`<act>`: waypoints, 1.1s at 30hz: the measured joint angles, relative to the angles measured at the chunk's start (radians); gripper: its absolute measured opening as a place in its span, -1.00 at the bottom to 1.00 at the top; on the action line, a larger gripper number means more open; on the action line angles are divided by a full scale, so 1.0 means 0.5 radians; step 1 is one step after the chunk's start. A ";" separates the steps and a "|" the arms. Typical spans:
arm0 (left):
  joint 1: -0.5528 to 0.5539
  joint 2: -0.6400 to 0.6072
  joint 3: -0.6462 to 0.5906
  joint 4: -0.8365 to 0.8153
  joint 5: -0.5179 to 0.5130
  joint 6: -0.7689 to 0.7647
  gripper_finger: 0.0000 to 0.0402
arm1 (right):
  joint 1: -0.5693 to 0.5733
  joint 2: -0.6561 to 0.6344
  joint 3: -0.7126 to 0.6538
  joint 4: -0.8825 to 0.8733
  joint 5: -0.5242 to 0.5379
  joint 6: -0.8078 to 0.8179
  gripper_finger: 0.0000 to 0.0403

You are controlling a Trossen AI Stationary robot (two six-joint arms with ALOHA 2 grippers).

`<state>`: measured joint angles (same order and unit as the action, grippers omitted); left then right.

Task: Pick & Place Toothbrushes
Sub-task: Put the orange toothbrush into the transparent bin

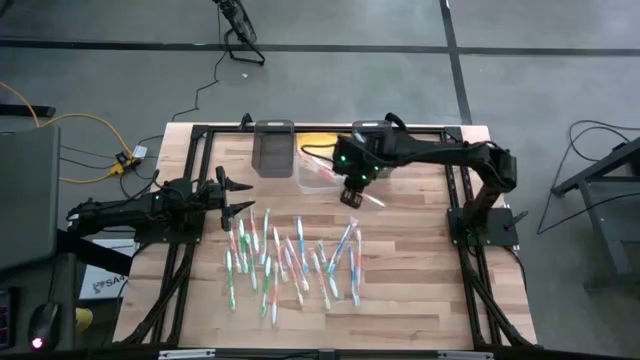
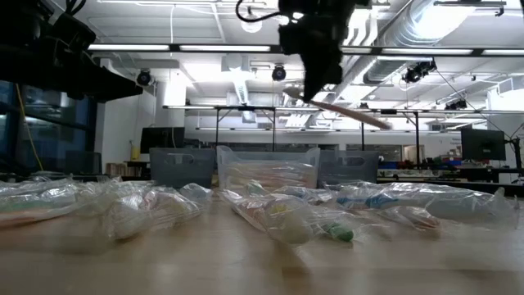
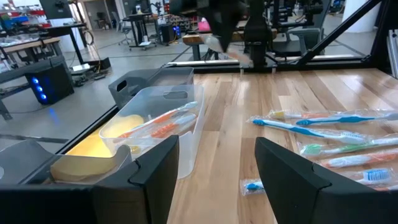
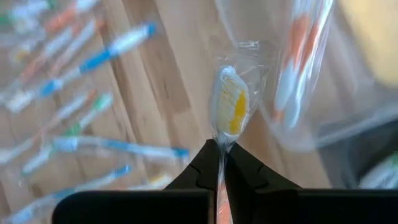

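Note:
Several wrapped toothbrushes (image 1: 290, 262) with blue, green, pink and white handles lie scattered flat on the wooden table; the low view shows them as crinkled clear wrappers (image 2: 278, 217). My right gripper (image 1: 352, 197) hangs above the table beside the clear bin (image 1: 318, 168), shut on one wrapped toothbrush (image 4: 230, 109) with a yellow-orange bristle head. My left gripper (image 1: 236, 196) waits open and holding nothing at the table's left, its fingers (image 3: 155, 168) facing the clear bin (image 3: 163, 121). My right gripper (image 4: 222, 149) pinches the wrapped toothbrush between its two fingers just behind the bristle head (image 4: 227, 127), coming from above and pointing down. The brush is lifted clear of the table. Its long handle (image 2: 352, 115) slants down to one side of the fingers.
The clear bin holds an orange-handled toothbrush (image 3: 163, 123) and something yellow (image 3: 102, 140). A dark bin (image 1: 272, 146) stands next to it at the far edge. A black frame (image 1: 455, 190) borders the table. Bare wood (image 1: 410, 240) lies right of the pile.

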<state>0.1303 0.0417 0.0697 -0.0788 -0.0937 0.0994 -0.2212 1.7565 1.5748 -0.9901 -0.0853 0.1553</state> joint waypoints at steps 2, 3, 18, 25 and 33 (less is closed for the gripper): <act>0.000 -0.001 0.001 -0.001 0.000 0.000 0.03 | -0.033 0.072 0.104 -0.005 -0.006 -0.053 -0.98; 0.001 -0.001 0.001 -0.001 -0.001 0.000 0.03 | -0.050 0.110 0.160 -0.003 -0.005 -0.078 -0.98; 0.000 -0.001 0.001 -0.002 0.000 0.000 0.03 | -0.218 0.632 0.747 0.250 0.047 -0.374 -0.98; 0.001 0.000 0.001 -0.002 0.000 0.000 0.03 | -0.299 0.631 0.753 0.318 0.070 -0.374 -0.98; 0.000 -0.001 0.001 -0.002 0.000 0.001 0.03 | -0.389 0.765 0.750 0.335 -0.042 -0.374 -0.98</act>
<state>0.1303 0.0414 0.0700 -0.0795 -0.0937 0.0997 -0.4155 2.1391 1.9500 -0.8228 -0.1062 -0.0315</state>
